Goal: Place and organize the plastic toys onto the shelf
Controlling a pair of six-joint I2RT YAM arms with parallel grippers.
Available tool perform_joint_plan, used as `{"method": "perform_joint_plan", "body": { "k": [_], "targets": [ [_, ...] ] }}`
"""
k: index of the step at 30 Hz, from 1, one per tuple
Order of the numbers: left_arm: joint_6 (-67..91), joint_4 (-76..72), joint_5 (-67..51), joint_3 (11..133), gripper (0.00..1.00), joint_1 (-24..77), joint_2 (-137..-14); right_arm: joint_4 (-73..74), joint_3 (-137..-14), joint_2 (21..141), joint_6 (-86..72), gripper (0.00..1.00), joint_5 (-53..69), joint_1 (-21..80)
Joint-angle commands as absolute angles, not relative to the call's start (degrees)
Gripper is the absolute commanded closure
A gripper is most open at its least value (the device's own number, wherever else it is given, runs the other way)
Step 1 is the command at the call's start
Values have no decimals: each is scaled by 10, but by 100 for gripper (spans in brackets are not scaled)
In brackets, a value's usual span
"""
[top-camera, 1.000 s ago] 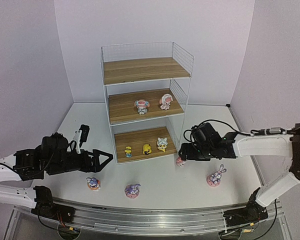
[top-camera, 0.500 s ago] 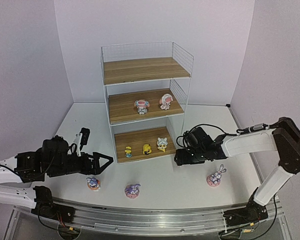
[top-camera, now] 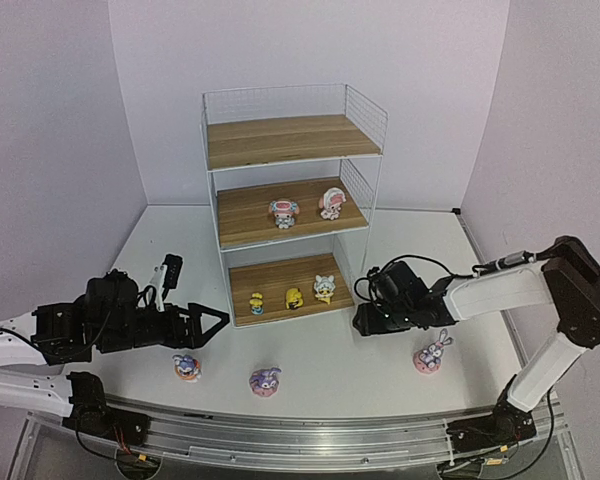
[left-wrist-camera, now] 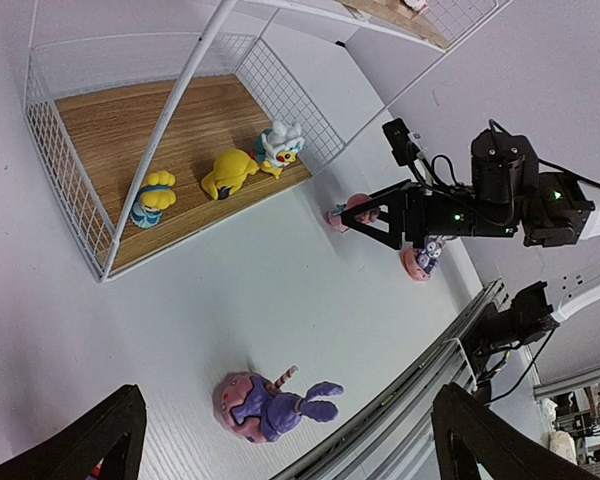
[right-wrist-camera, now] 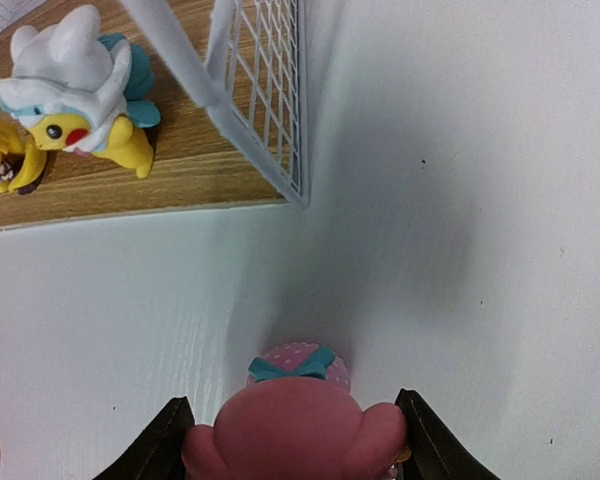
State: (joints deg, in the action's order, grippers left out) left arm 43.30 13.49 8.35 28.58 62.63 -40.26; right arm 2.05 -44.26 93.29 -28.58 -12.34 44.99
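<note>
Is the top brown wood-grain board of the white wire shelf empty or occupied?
Empty: the top brown wood-grain board shows only bare wood across its whole surface.

Bright, even light from overhead, tinting the walls (top-camera: 280,45) behind the shelf (top-camera: 285,140) faintly lilac. Soft, short shadows on the white counter (top-camera: 320,365) just in front of the shelf (darkest beside its mesh corner in the right wrist view). Bowed toward the frame edges by wide lenses. Crisp on the shelf boards; blurred on the pink toy (right-wrist-camera: 295,425) nearest the right wrist lens.
</note>
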Motion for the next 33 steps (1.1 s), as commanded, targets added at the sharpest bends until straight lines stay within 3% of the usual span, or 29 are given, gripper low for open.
{"method": "perform_joint_plan", "body": {
  "k": [1,6,10,15,25,29,33],
  "targets": [
    [405,93,41,296,0,627,-414,4,-425,851,-261,68,-8,451],
    [348,19,-91,299,0,627,-467,4,-459,809,-245,72,247,473],
    [321,-67,-200,316,1,627,-544,4,-520,808,-229,73,341,530],
    [301,-158,-304,346,7,628,-624,-22,-596,846,-255,74,388,567],
    [298,-224,-360,350,21,628,-649,-34,-658,903,-263,76,447,585],
    [299,-225,-356,350,38,628,-651,-35,-665,910,-263,76,465,587],
    [297,-223,-360,353,64,628,-654,-35,-665,903,-267,76,460,588]
  ]
}}
